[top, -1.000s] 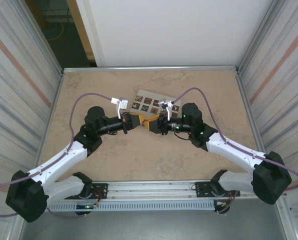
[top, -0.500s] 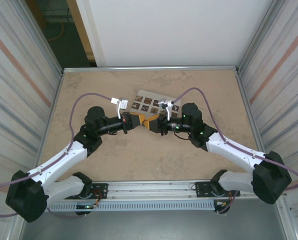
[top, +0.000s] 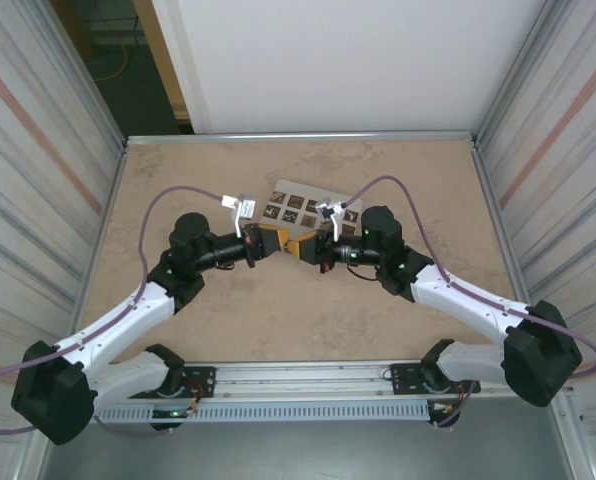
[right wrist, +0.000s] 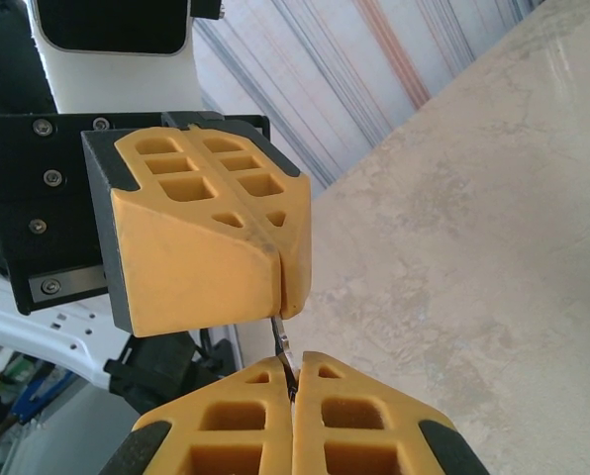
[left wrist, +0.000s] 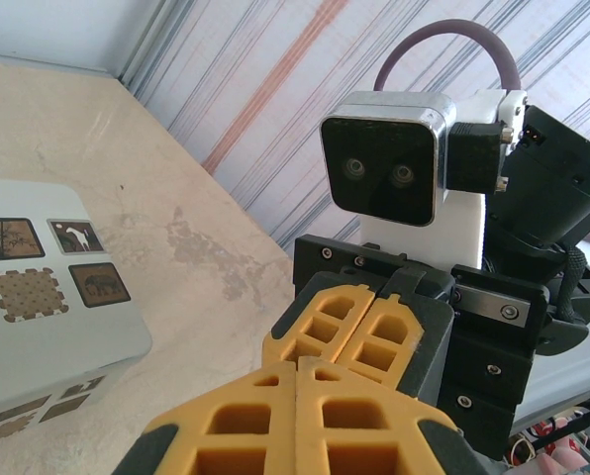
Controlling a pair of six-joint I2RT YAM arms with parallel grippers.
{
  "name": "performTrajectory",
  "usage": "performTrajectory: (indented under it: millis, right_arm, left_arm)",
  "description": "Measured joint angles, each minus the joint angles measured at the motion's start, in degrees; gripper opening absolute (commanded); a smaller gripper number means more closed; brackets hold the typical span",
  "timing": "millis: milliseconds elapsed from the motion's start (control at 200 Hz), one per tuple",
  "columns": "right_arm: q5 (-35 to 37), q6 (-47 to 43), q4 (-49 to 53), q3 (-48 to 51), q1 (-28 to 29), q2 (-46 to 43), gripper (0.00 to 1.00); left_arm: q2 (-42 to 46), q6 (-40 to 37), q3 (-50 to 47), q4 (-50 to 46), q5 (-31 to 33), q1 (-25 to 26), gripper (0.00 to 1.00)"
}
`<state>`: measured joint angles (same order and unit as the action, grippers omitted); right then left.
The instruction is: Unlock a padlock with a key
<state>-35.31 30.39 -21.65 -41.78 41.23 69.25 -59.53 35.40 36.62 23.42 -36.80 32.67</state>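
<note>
The right gripper (right wrist: 291, 388) pinches the key (right wrist: 283, 358) between closed jaws, the dark sliver reaching up to the seam of the left gripper (right wrist: 279, 272), whose jaws are pressed together, beside the box (top: 293, 200).

Overhead rear view; wrist views close, facing each other.

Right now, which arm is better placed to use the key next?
Likely the right arm: the right claw is shut on the thin dark key, whose tip points at the seam of the shut left claw facing it.
</note>
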Motion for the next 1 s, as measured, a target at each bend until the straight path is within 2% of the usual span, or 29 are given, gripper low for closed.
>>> performTrajectory:
  millis: [266, 381, 501, 606, 857, 1002]
  right_arm:
    - [0.8, -1.4, 3.1, 0.0, 0.0, -1.7, 0.00]
    - [0.8, -2.3, 4.3, 0.0, -0.3, -2.5, 0.00]
    - [1.4, -2.8, 6.2, 0.0, -1.2, -3.0, 0.00]
    - [2.5, -4.0, 9.2, 0.0, -2.1, -3.0, 0.00]
    - [3.3, -6.6, 15.5, 0.0, -6.5, -3.0, 0.00]
    - [2.5, -6.3, 14.2, 0.7, -10.5, -2.1, 0.00]
  left_arm:
    - [1.6, 0.0, -1.5, 0.0, 0.9, 0.5, 0.01]
    - [2.3, 0.0, -2.1, 0.0, 1.0, 0.6, 0.13]
    - [3.0, 0.5, -2.3, 0.0, 2.0, 0.4, 0.38]
    - [4.1, 0.3, -2.3, -0.8, 2.9, 0.4, 0.51]
    - [8.3, -4.2, -2.2, -9.6, 6.8, 0.4, 0.67]
    - [10.3, -7.6, -2.6, -16.4, 10.9, 0.4, 0.74]
